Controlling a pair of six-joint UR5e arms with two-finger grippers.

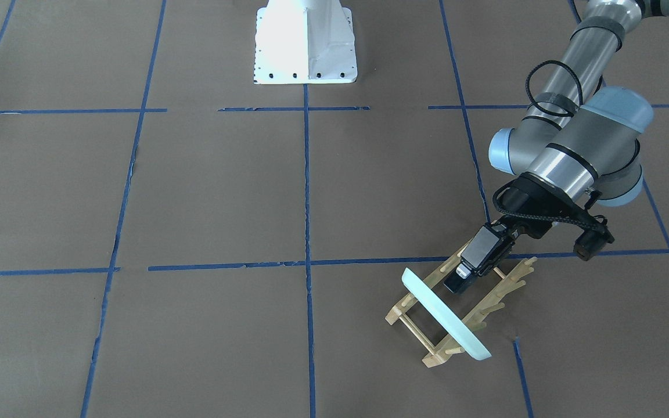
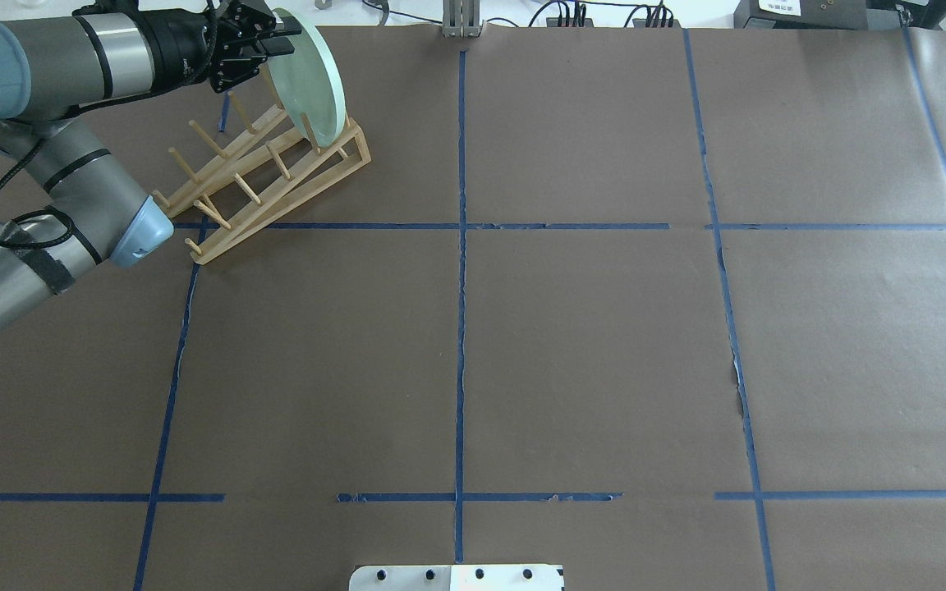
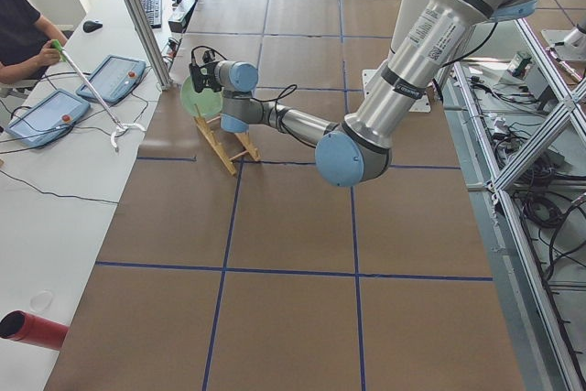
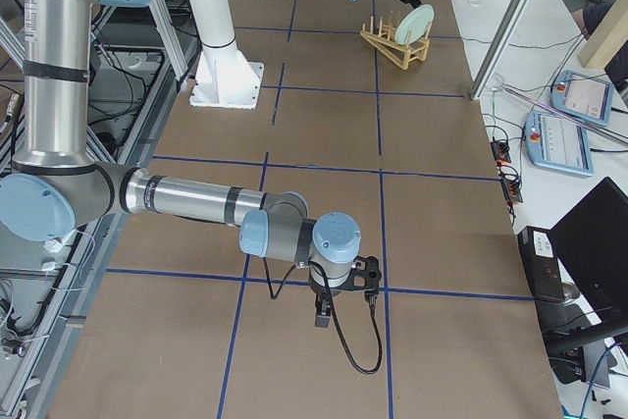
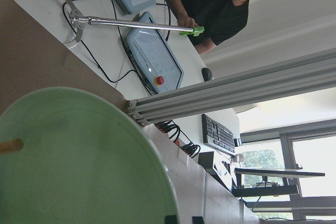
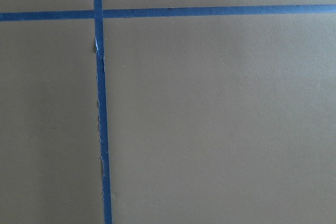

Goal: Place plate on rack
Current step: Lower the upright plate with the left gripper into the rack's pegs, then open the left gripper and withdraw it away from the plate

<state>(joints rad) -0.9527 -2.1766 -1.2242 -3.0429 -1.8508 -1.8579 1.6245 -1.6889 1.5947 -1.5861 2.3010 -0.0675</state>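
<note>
One plate (image 2: 309,82), one rack (image 2: 292,197), two tools. Plate stood on edge in rack's end slot nearest operators' edge. Rack sat near tabletop (image 2: 571,345) corner at operators' edge and robot's left end, angled to blue tape lines (image 2: 461,328). Broad tabletop stretched from there toward right end. Left tool (image 1: 455,284) hung at plate's upper rim, over rack; pinching rim or just off it, cannot tell. Right tool (image 4: 321,320) pointed down near right end, well apart; too small, state cannot tell. Left wrist view cut off plate's lower part.
</note>
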